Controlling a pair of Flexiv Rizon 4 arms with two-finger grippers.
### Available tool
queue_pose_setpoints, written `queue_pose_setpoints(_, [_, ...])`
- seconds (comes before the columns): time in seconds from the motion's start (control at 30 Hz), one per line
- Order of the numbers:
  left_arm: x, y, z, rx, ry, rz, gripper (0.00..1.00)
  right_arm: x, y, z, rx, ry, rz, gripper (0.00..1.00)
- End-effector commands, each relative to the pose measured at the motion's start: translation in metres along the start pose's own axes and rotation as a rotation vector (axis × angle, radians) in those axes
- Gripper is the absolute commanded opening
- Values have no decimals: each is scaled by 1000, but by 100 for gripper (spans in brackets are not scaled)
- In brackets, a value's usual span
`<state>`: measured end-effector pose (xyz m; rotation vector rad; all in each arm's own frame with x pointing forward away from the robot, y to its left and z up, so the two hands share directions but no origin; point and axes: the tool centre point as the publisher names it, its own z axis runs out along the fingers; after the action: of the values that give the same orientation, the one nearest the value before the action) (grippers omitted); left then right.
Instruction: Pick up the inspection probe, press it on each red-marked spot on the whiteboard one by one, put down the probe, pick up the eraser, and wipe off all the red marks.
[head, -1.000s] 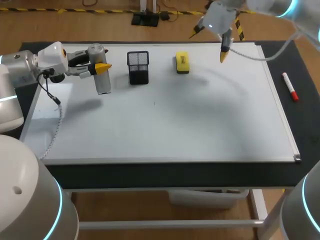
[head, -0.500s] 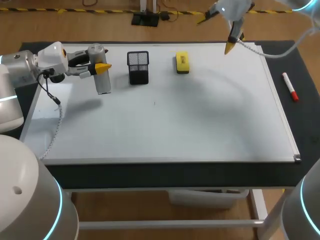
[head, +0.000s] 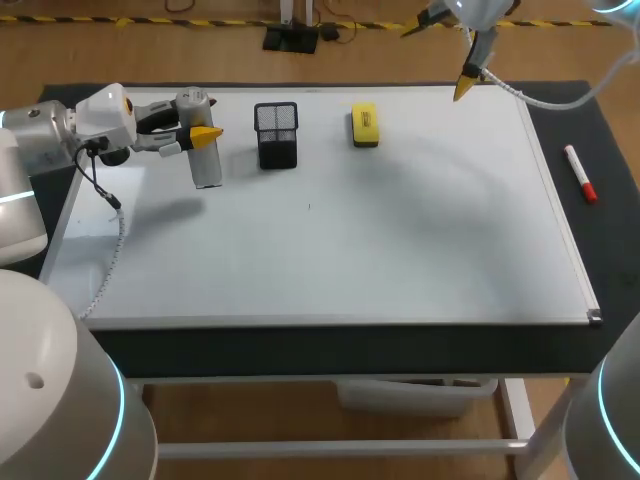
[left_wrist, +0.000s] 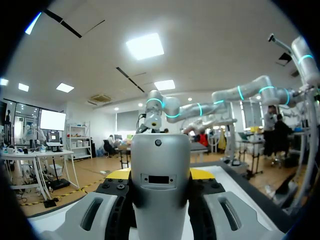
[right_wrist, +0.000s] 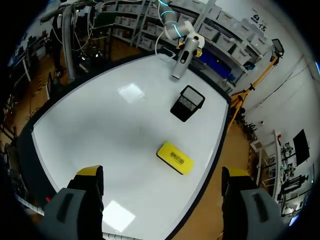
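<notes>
In the upper left of the head view, the left gripper (head: 196, 128) is clamped on the inspection probe (head: 205, 160), a silver cylinder held upright over the upper left corner of the whiteboard (head: 350, 250). In the left wrist view the probe fills the gap between the 2 yellow-tipped fingers (left_wrist: 120, 173), which press on it from both sides. Its lower end is clear of the board.

The right gripper (head: 437, 60) hangs at the top of the frame, right of centre, over the board's far edge, with its jaws spread wide and nothing in them.

The yellow eraser (head: 364, 125) lies on the board at upper centre, near the black mesh pen holder (head: 277, 135) on its left. In the right wrist view it sits ahead of the gripper.

A red marker (head: 580, 173) lies on the dark table top (head: 610, 230) at the right, off the board.
</notes>
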<state>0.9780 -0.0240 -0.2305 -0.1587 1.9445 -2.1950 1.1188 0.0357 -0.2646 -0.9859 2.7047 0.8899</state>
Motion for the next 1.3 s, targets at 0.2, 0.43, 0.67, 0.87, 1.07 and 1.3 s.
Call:
queue_pose_setpoints(0.2, [0, -1, 0, 0, -1, 1, 0, -1, 0, -1, 3, 6, -1, 100])
queue_pose_setpoints(0.43, [0, -1, 0, 0, -1, 1, 0, -1, 0, -1, 3, 6, -1, 100])
queue_pose_setpoints(0.67, [-13, -17, 15, -2, 25, 48, 0, -1, 0, -1, 3, 6, -1, 100])
queue_pose_setpoints(0.87, [-40, -37, 35, -7, 82, 107, 0, -1, 0, -1, 3, 6, -1, 100])
queue_pose_setpoints(1.07, [-58, -50, 48, -11, 115, 127, 0, -1, 0, -1, 3, 6, -1, 100])
queue_pose_setpoints(1.3, [-75, -65, 68, 27, 144, 113, 0, -1, 0, -1, 3, 6, -1, 100])
